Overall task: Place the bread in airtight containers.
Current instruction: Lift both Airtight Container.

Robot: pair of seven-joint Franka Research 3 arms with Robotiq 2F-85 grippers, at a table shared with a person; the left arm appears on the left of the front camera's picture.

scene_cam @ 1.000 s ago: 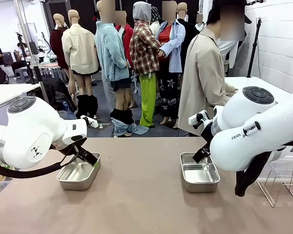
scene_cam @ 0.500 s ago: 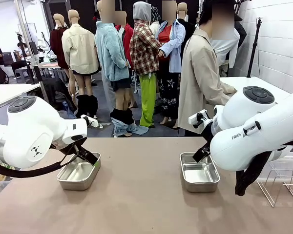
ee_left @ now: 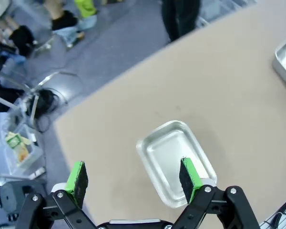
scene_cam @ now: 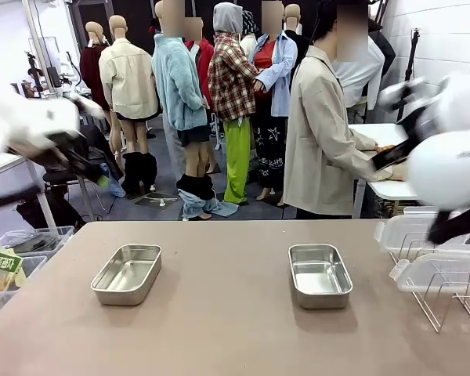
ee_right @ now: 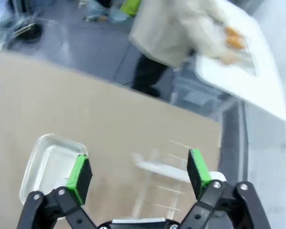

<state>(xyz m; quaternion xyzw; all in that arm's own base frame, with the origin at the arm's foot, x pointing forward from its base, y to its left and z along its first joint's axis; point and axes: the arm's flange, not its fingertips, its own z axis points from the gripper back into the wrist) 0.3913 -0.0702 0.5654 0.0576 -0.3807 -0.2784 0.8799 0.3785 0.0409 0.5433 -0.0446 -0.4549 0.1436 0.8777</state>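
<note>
Left end effector (ee_left: 133, 176) hangs high above the tabletop (scene_cam: 227, 321), jaws spread wide with nothing between the green pads (ee_left: 77, 177). Straight below it in the left wrist view sits the left container (ee_left: 174, 162): a shiny steel box, rectangular with rounded corners and a rolled rim, open side up and bare inside.

From the front, I see its long axis running away from me toward the far edge, skewed a little to the right. The right container (scene_cam: 319, 276) has the same polished steel and the same shape. It lies well apart from the first, its long axis almost square to the near edge, and it too is open and bare.

Right end effector (ee_right: 139, 172) is also wide open and holds nothing, with that container just under its left pad in the right wrist view.

Two clear lids (scene_cam: 423, 258) with pale rims rest on a thin wire rack (scene_cam: 446, 305) at the right end of the tabletop.

A person (scene_cam: 321, 133) in a beige coat faces a white side table (ee_right: 238, 67). The small orange blobs there by the hand look like the bread (ee_right: 233, 37), though that view is too smeared to see ridges or which way they point.
</note>
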